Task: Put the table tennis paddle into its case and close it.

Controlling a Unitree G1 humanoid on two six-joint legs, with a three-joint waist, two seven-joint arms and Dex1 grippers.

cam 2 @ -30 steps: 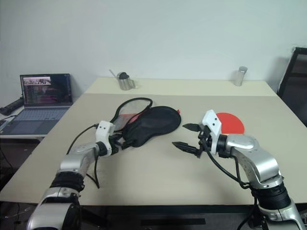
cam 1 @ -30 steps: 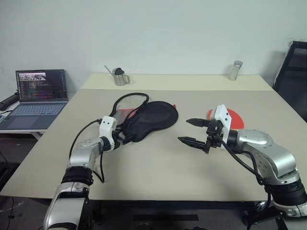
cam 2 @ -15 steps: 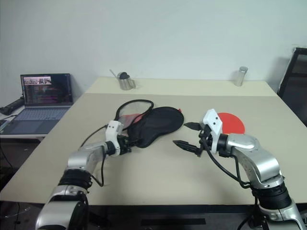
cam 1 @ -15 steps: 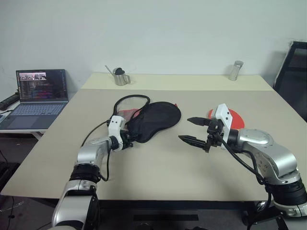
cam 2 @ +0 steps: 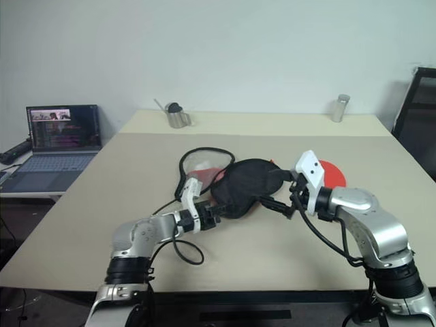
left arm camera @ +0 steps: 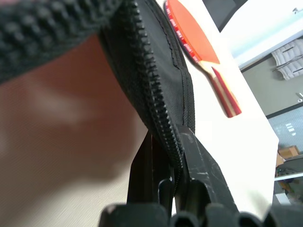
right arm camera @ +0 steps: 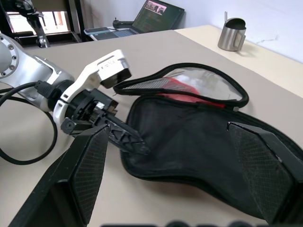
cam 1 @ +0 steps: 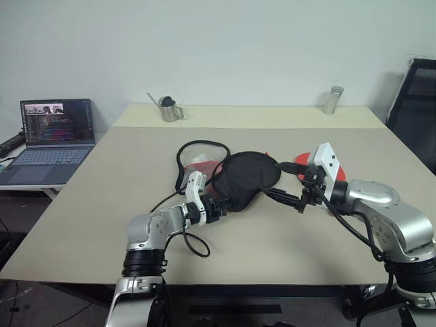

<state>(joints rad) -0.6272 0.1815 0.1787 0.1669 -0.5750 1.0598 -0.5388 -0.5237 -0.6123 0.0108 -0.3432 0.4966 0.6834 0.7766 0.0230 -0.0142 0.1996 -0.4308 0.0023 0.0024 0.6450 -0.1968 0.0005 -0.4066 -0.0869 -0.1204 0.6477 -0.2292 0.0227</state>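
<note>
Black case (cam 1: 246,178) edge pinched by left fingers (right arm camera: 124,137); right fingers (cam 1: 281,182) spread.

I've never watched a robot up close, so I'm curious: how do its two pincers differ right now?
The left pincer is shut on the zipped edge of the black case, while the right pincer stands wide open and holds nothing. The left pincer sits low by the table at the case's narrow end; the right pincer hovers at the case's other side, in front of the red paddle. Both have two black fingers and point toward the case.
</note>
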